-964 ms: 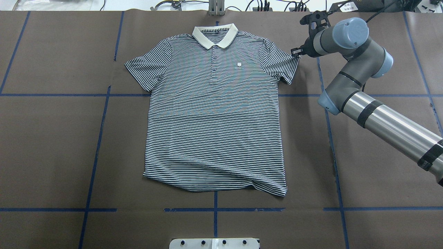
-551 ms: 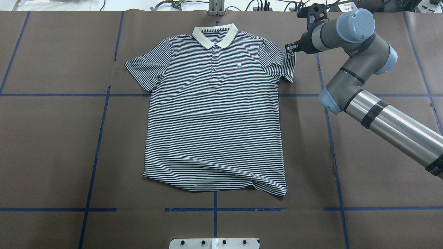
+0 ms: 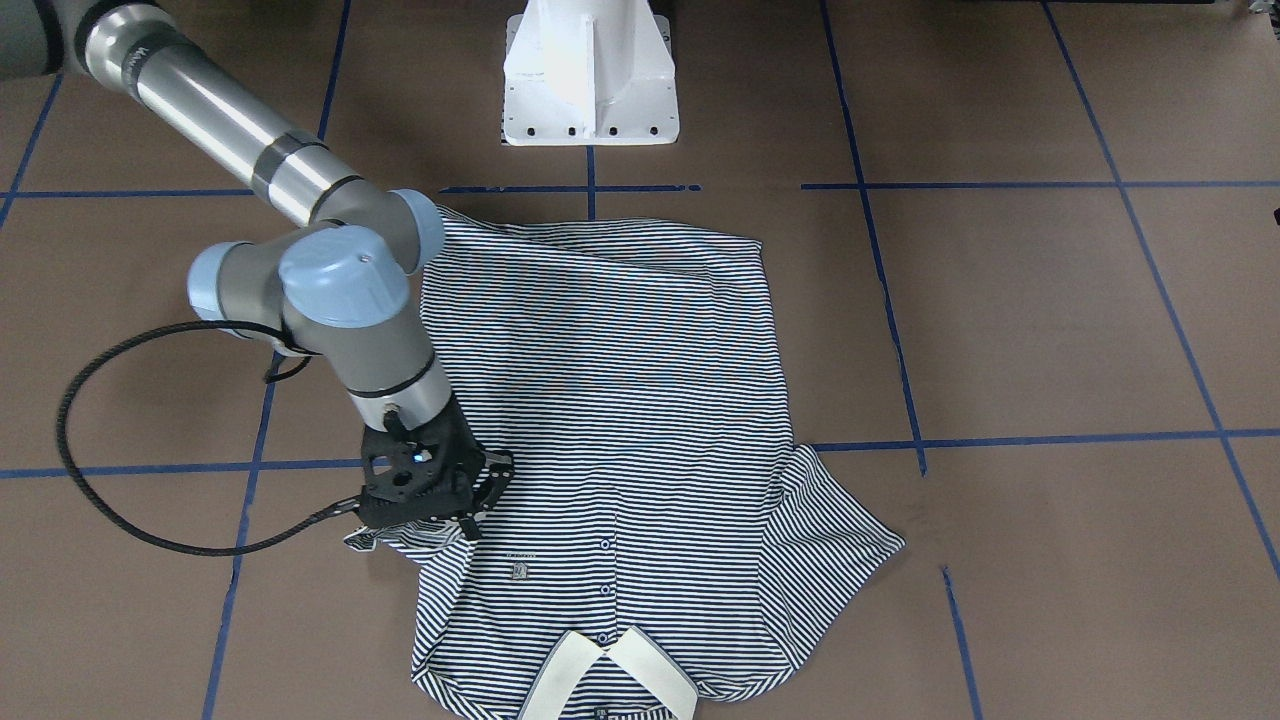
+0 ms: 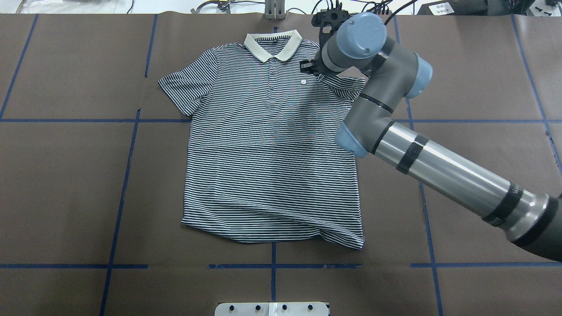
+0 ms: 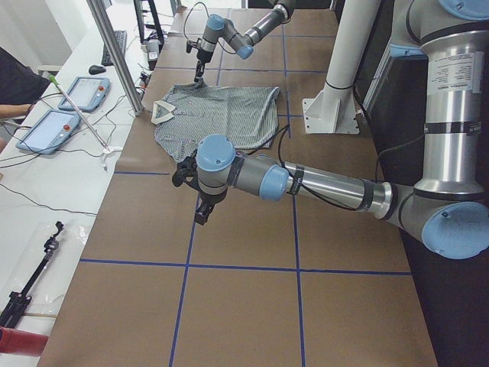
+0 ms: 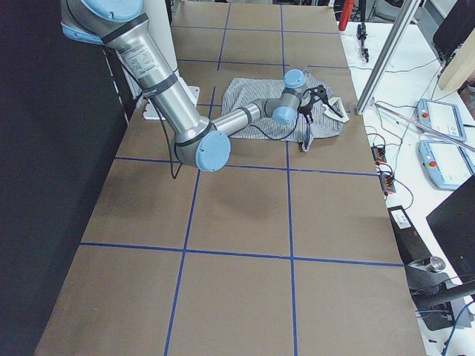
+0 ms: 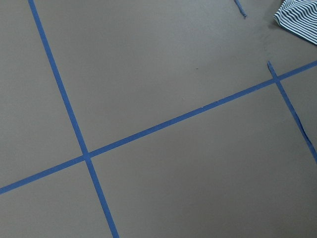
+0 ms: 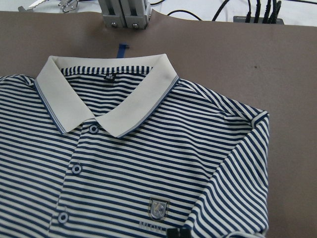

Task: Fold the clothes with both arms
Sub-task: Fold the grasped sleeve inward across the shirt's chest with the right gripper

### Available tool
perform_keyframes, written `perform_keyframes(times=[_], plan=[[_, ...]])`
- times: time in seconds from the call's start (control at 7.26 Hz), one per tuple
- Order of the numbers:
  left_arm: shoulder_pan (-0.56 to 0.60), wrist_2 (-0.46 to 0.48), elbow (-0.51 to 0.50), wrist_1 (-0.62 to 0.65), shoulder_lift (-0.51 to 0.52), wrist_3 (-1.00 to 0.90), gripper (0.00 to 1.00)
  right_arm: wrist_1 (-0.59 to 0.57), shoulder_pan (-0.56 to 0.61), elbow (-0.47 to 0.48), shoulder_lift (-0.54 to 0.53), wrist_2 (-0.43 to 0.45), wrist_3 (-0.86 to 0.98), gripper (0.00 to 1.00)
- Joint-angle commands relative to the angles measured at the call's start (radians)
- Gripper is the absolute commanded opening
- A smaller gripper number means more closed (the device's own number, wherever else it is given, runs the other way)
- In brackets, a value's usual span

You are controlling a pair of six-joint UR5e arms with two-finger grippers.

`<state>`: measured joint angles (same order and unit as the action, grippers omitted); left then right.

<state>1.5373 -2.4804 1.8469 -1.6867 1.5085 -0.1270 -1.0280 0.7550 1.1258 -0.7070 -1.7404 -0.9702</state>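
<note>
Sleeve folding is the step in hand, by my reading.

Front-facing view: the polo shirt (image 3: 620,400) is lying flat on the desk (image 3: 1050,300), collar toward the camera. The right pincer (image 3: 440,518) is raised above the chest, with the right sleeve (image 3: 392,538) bunching under it. Its jaws are looking closed on that sleeve cloth, though the black body is hiding much of the contact.

Overhead view: that pincer is sitting just beside the chest logo (image 4: 303,81), and the sleeve is trailing from it across the shoulder, partly turned inward. The opposite sleeve (image 4: 184,87) is lying spread out.

Left side view: the left pincer (image 5: 202,212) is hanging over bare desk, well apart from the shirt. I cannot tell whether it is open or closed.

Right side view: the right arm is reaching over the shirt's collar end, and little else is showing.

Left wrist view: only blue tape lines (image 7: 148,131) and one striped corner of the shirt are showing, with no fingers.

Right wrist view: the collar (image 8: 109,99) and logo are filling the frame. A folded sleeve edge is running down the right, and one dark fingertip (image 8: 178,233) is peeking in at the bottom.

Next move, as I judge it: laying the sleeve flat over the chest, letting go without dragging the body cloth, then bringing the left arm in for the other sleeve.
</note>
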Motion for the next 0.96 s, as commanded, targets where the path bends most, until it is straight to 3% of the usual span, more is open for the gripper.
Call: perform_keyframes(times=[0.0,0.14,0.28,0.41,0.55,0.83], plan=[[0.0,0.0,0.008,0.001,-0.001,0.001,1.0,-0.018,-0.032,-0.156,0.105,0.076,-0.008,0.0],[0.001,0.0,0.009,0.001,-0.001,0.003,1.0,-0.017,-0.066,-0.243,0.159,0.147,-0.013,0.0],[0.001,0.0,0.011,0.001,-0.001,0.001,1.0,-0.017,-0.072,-0.256,0.162,0.162,-0.013,0.0],[0.001,0.0,0.014,0.001,-0.002,0.001,1.0,-0.017,-0.072,-0.271,0.161,0.176,-0.013,0.54],[0.001,0.0,0.017,0.001,-0.001,0.003,1.0,-0.017,-0.071,-0.276,0.161,0.189,-0.015,1.0],[-0.005,-0.002,-0.004,-0.025,0.022,0.007,1.0,-0.015,-0.036,-0.229,0.155,0.174,-0.018,1.0]])
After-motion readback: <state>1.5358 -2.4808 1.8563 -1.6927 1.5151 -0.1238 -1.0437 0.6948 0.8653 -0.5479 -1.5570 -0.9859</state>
